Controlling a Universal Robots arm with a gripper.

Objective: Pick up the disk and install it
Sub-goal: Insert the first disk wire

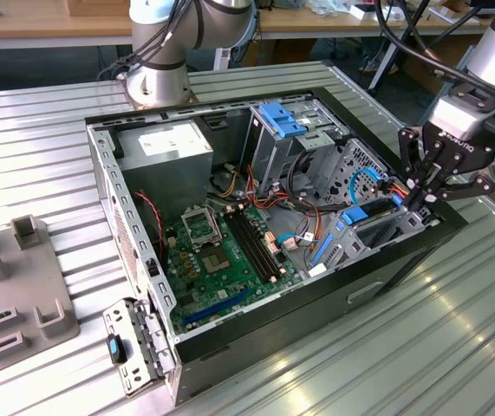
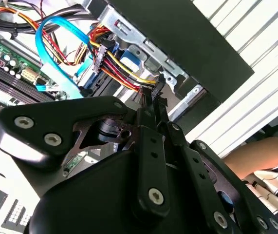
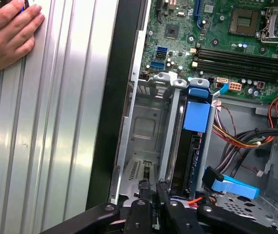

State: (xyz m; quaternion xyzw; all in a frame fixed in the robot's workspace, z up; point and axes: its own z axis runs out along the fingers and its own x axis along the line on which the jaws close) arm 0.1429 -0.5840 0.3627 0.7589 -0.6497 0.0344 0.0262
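Ribbed metal table, one hand, perhaps one disk.

1. The disk stands on edge in a slot of the drive bay; in the first wrist view its bright blue carrier shows as a flat blue panel with a rounded blue tab at the end nearest the motherboard
2. Below the blue panel its thin dark edge runs down the slot between grey metal rails; no label face shows
3. In the exterior view the disk lies in the corner of the computer case towards the exterior view's right, its blue end uppermost
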